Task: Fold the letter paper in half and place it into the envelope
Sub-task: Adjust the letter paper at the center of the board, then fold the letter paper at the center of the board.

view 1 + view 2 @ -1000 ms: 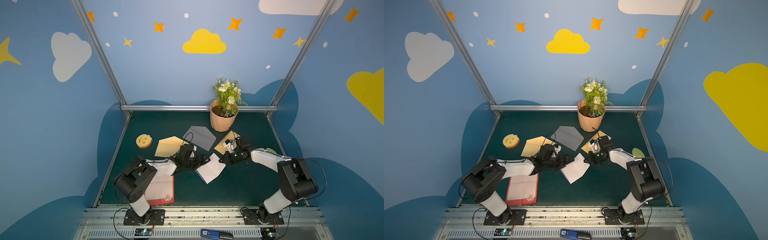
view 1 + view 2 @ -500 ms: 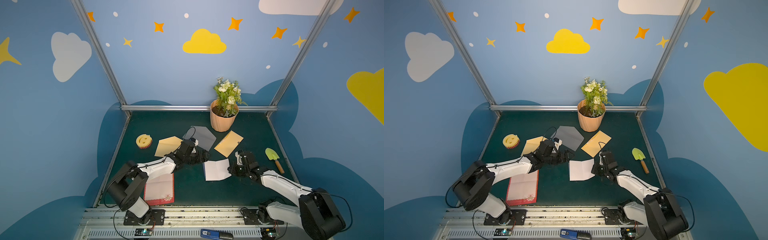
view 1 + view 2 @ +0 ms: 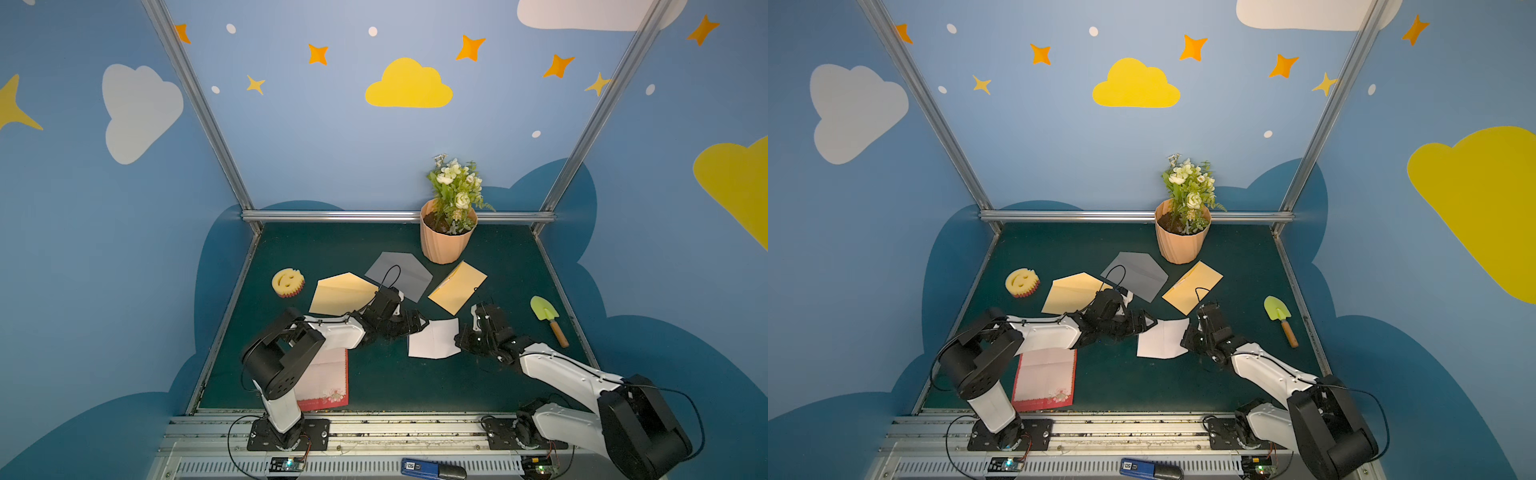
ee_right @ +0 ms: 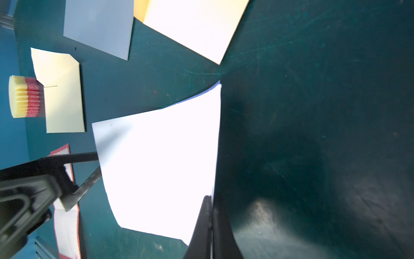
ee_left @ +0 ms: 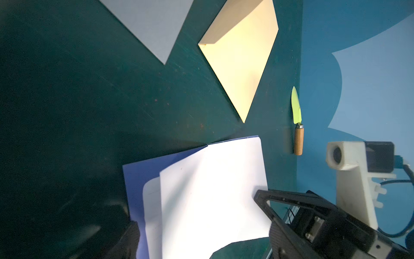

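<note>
The letter paper (image 3: 434,344) lies near the middle of the desk (image 3: 374,386), between the two arms and just in front of a tan envelope (image 3: 457,287). It is folded over, but loosely. The left wrist view shows the top layer bowed up and set off from the layer under it, so the edges don't match, and one corner looks turned in or clipped. A faint crease line crosses it in both top views.

The right end effector (image 3: 459,338) has its fingers nearly pressed together, pinching the paper's near-side edge. The left end effector (image 3: 419,326) is spread wide at the opposite corner, gripping nothing.

To my eye the fold needs finishing. The pinch should hold the sheet from sliding while the left side squares up the loose layers. Only then should the crease be pressed flat, or a crooked fold may snag at the envelope's mouth.
</note>
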Controlling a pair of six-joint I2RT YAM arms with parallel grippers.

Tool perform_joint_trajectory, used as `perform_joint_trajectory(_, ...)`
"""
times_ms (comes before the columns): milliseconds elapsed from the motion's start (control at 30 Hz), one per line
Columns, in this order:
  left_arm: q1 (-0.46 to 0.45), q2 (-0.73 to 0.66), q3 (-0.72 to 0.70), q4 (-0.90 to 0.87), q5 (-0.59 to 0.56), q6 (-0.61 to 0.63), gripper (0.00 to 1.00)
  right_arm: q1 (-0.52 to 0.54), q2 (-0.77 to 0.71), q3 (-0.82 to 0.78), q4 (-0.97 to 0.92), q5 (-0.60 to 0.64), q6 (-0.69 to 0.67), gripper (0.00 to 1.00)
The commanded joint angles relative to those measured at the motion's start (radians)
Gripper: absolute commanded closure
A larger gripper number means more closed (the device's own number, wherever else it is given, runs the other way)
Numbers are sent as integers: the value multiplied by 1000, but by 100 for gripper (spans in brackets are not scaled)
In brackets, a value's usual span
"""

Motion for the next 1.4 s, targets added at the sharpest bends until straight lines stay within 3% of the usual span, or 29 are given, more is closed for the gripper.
perform_joint_trajectory(0,1,38,-8,35,15,-20,8,5,-15,53,-35,-38,-49,74)
perform_joint_trajectory(100,7,54,-15,51,21,-31,9,5,-52,80,-61,-67,-83,51)
perform_joint_trajectory(200,15,67,-25,68,26,-42,9,5,-69,117,-83,-112,-116,39)
perform_joint_trajectory(533,44,109,-52,148,66,-86,9,27,23,217,-69,-306,-142,39)
perform_joint_trajectory(700,58,105,-74,188,79,-106,10,-2,-29,253,-226,-191,-157,38)
perform_joint_trajectory(867,100,19,-96,157,73,-86,10,-125,-82,235,-302,-234,-224,35)
perform_joint_trajectory(1100,180,-193,-69,-13,39,-1,8,-177,-24,186,-286,-303,-249,34)
perform_joint_trajectory(1367,87,-304,-18,-97,44,-5,7,-209,49,140,-222,-346,-243,34)
